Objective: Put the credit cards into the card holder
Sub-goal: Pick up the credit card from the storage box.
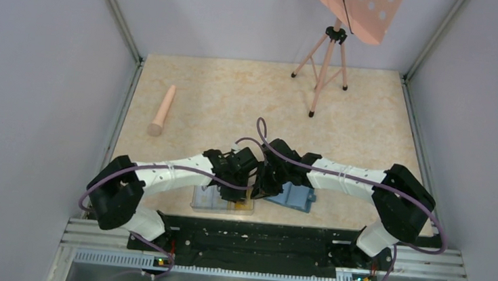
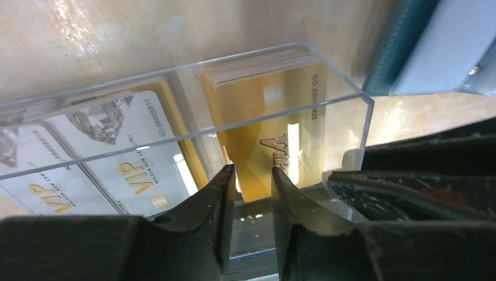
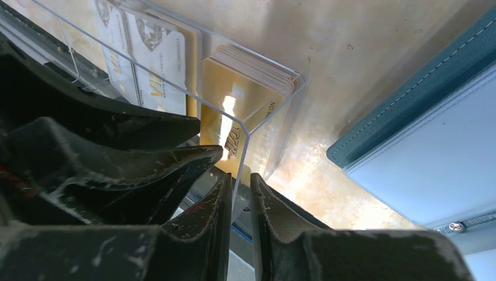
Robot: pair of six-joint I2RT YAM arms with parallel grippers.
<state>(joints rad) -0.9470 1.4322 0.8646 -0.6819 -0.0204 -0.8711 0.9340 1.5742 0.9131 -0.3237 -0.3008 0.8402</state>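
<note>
The left gripper point(image 2: 251, 178) holds its jaws slightly apart at the near wall of the clear box point(image 2: 336, 93). The right gripper point(image 3: 241, 182) pinches that box's corner wall. The credit cards point(image 2: 263, 105) lie inside. The card holder point(image 3: 421, 134) lies open just beside the box.

Top view: left arm point(image 1: 161, 177) folded, elbow low at 8 o'clock, forearm running toward 3 o'clock. Right arm point(image 1: 351, 180) mirrors it, with the elbow at 4 o'clock and the forearm reaching toward 9 o'clock. The wrists meet just below centre, side by side, both tipped downward.

Left claw point(image 2: 251, 178): fingers apart, a narrow gap showing between the tips.

Right claw point(image 3: 240, 182): fingers almost together, nipped on the box point(image 3: 270, 126) wall at its corner.
</note>
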